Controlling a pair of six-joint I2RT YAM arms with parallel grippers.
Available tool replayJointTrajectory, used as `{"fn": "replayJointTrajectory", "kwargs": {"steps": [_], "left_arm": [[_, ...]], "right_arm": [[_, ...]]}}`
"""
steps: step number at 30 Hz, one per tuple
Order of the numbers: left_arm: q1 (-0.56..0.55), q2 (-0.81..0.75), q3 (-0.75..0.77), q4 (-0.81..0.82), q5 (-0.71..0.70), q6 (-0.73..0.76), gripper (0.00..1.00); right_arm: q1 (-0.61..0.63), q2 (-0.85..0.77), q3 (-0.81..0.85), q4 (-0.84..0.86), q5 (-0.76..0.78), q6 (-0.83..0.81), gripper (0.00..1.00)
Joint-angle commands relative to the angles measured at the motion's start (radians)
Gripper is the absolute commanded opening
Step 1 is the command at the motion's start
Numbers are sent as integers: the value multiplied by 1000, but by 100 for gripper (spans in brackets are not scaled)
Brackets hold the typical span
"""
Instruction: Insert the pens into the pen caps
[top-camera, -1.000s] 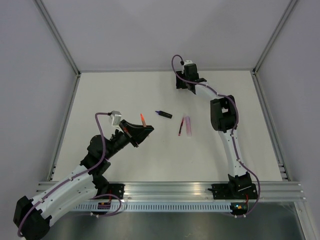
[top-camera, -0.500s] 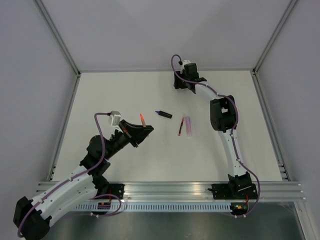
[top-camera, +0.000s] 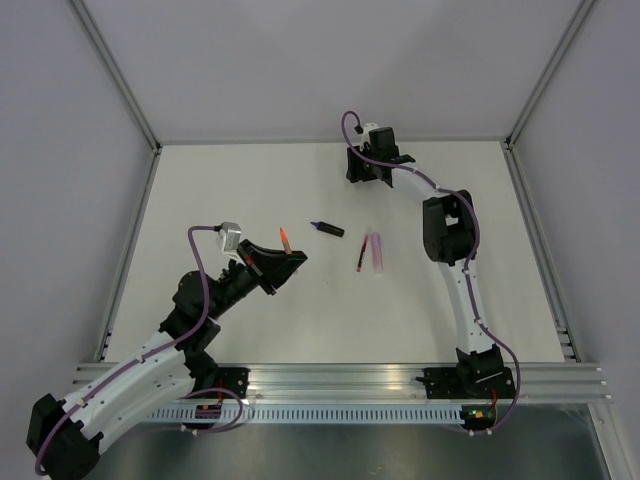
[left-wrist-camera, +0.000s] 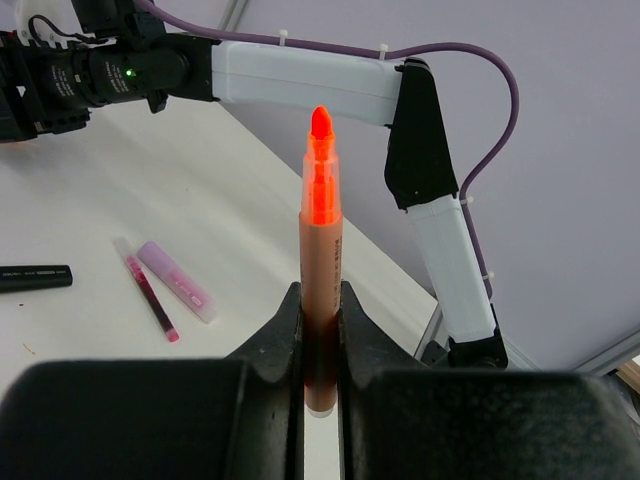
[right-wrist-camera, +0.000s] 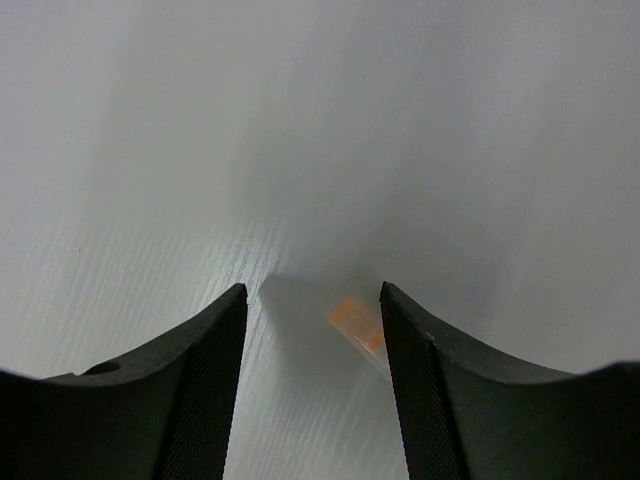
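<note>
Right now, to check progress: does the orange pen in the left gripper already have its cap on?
No, the orange pen clamped in the left gripper shows its bare pointed tip at the top.

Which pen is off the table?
The orange-red pen, clamped upright in the left gripper; the dark pen and the slim red pen lie flat on the table.

Orange cap (right-wrist-camera: 356, 325), blurred, partly behind right tool (right-wrist-camera: 312, 292); lower end of orange pen (left-wrist-camera: 321, 262) visible below left tool's fingertips.
</note>
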Motion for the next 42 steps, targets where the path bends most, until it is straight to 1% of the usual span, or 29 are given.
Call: {"fn": "replayJointTrajectory", "kwargs": {"steps": [1,9,14,17,18,20,22,25,26,28,29,30,31,32,35,36,37,38,39,40,41,42], "left_arm": [[-2,-8,-5,2,-11,4,2],[-2,-8,-8,-1,-19,5,2],[0,-5,-8,-1,-25,7,2],[-2,-4,-6,-2,-24,7,2],[0,-5,-6,-2,-22,7,2],[-2,-7,-6,-4,-25,8,3],[-2,-8,-6,-5,-28,8,3],[0,-8,-5,-7,-30,10,3],[-2,-8,-5,-8,-30,12,3],[-2,-8,-5,-10,-34,15,3],[0,-8,-5,-11,-36,15,3],[0,-8,-5,-13,-39,18,3],[0,-7,-5,-13,-42,18,3],[-2,-5,-5,-14,-44,19,3],[-2,2,-5,-14,-51,21,3],[0,5,-5,-14,-53,22,3],[-2,7,-5,-14,-53,22,3],[0,7,-5,-14,-51,21,3],[0,8,-3,-11,-50,19,3],[0,10,-3,-10,-45,18,3],[0,12,-5,-10,-45,16,3],[0,9,-6,-10,-48,16,3]], "right_arm": [[1,-71,-45,-71,-50,-25,61],[1,-108,-107,-111,-114,-74,60],[1,-142,-154,-128,-75,-123,59],[3,-157,-170,-125,-53,-138,55],[5,-157,-168,-128,-55,-144,49],[8,-157,-165,-140,-67,-167,44],[15,-163,-168,-146,-78,-189,43],[26,-175,-185,-143,-84,-221,31],[29,-177,-196,-143,-67,-223,22],[32,-180,-202,-151,-47,-212,15],[32,-181,-199,-157,-17,-195,9],[32,-183,-196,-178,6,-184,6],[32,-186,-196,-189,40,-168,3],[31,-195,-196,-203,130,-123,0],[29,-223,-206,-295,342,9,0],[26,-231,-212,-368,458,120,0],[24,-246,-258,-396,500,176,0],[24,-298,-309,-407,536,234,0],[23,-328,-361,-412,578,359,0],[20,-364,-474,-407,583,423,0],[18,-440,-537,-398,585,484,0],[18,-479,-594,-363,580,598,0]]}}
